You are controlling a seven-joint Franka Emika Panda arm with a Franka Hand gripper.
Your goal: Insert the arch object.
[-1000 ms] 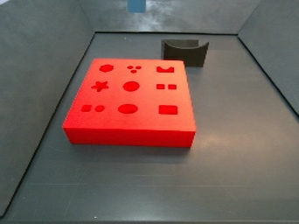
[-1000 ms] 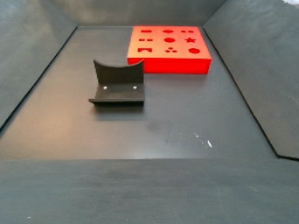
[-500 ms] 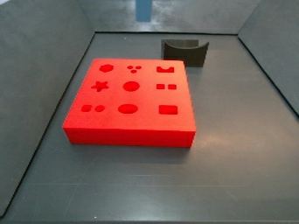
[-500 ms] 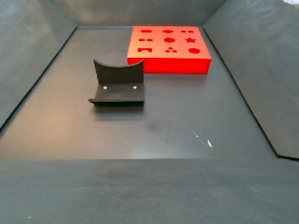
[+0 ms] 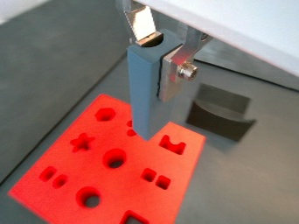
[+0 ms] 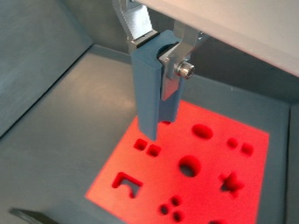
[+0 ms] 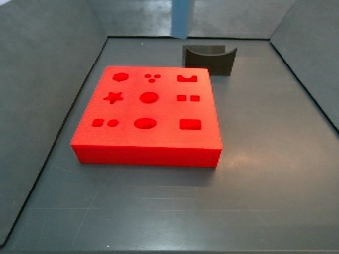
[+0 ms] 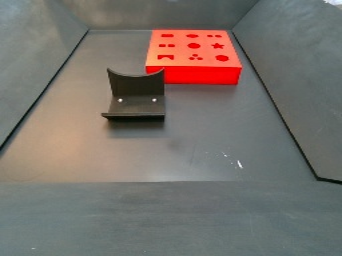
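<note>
My gripper [image 5: 159, 54] is shut on the arch object [image 5: 143, 87], a slim grey-blue piece hanging upright between the silver fingers, also in the other wrist view [image 6: 152, 92]. It hangs well above the red block [image 5: 111, 171], over its middle part, apart from it. The red block [image 7: 146, 114] has several cut-outs, with an arch-shaped one [image 7: 191, 77] at a far corner. In a side view only the piece's lower end [image 7: 181, 15] shows at the top edge. The gripper [image 6: 160, 52] shows in both wrist views.
The dark fixture [image 7: 209, 58] with a scooped top stands behind the red block; it also shows in a side view [image 8: 134, 97] and in a wrist view [image 5: 222, 112]. Grey walls enclose the dark floor [image 8: 187, 140] on the sides.
In the side view the grey-blue piece at the top edge has moved to the right, towards the fixture's side. The red block and fixture have not moved.
</note>
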